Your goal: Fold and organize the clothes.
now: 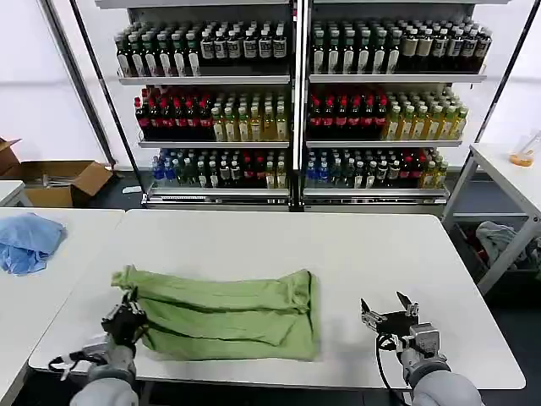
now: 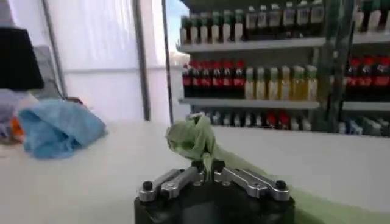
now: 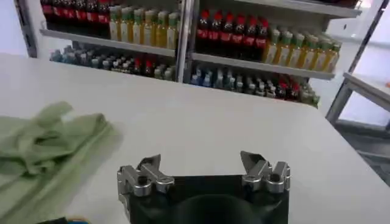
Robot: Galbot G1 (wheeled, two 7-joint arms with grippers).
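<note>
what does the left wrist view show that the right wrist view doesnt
Left wrist view alone: the left gripper shut on a bunched fold of the green shirt, and a light blue cloth on the neighbouring table.

Right wrist view alone: the right gripper open above bare white table, apart from the shirt, and a second table's corner.

Both share: the green shirt, the white table and the shelves of bottles.

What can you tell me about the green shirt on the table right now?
The light green soft-fabric shirt lies folded into a wrinkled, roughly rectangular bundle near the white table's front edge. The left gripper is shut on its left end, lifting a bunched corner. The open right gripper is apart from it.
</note>
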